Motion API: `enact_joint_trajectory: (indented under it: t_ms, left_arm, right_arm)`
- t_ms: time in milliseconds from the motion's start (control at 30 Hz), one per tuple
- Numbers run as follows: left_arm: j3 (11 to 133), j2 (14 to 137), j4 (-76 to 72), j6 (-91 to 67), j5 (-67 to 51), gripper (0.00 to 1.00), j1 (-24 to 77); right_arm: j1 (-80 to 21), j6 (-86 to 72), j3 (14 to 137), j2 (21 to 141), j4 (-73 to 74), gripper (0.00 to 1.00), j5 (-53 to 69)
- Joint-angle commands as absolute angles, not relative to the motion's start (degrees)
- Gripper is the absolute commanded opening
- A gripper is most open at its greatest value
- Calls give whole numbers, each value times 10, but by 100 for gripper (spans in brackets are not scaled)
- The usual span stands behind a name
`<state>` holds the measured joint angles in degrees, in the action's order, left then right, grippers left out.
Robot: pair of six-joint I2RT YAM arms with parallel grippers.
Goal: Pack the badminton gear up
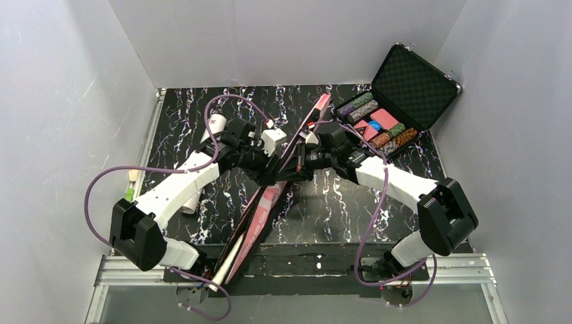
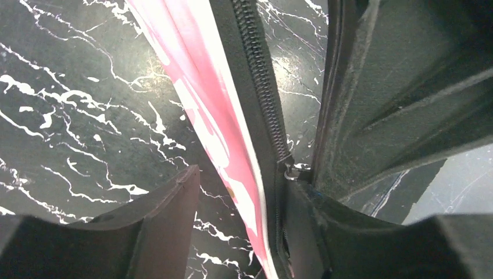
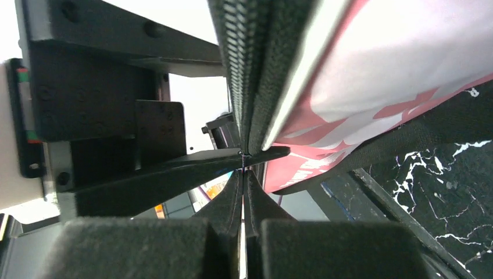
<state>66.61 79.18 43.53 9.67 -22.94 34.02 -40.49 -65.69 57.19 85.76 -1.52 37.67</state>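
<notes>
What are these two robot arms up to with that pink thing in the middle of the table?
Both arms are working on the long pink racket bag, which lies slantwise across the dark marbled table. The right gripper is pinched shut on the bag's black zipper edge. The left gripper straddles that zipper beside its slider; it is not gripping. A white handle shows at the bag's near end.
</notes>
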Motion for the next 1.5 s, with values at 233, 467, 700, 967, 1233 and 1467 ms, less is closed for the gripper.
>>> enact_joint_trajectory:
  t_ms: [233,467,700,967,1233,1467]
  left_arm:
    - [766,756,473,125,-382,69,239]
    - [830,810,440,80,-463,73,221]
    - [816,862,433,85,-474,74,251]
    - [785,868,432,114,-438,70,270]
    - [785,887,417,117,-437,38,276]
    - [796,907,408,108,-439,18,276]
  right_arm:
    - [-410,-642,573,857,-10,1,408]
    - [-410,-634,587,853,-1,1,401]
    - [-410,-638,589,846,-6,1,394]
    - [-410,-654,593,857,-29,1,399]
    - [-410,-665,599,858,-43,1,401]
    - [-411,-676,592,848,-57,1,399]
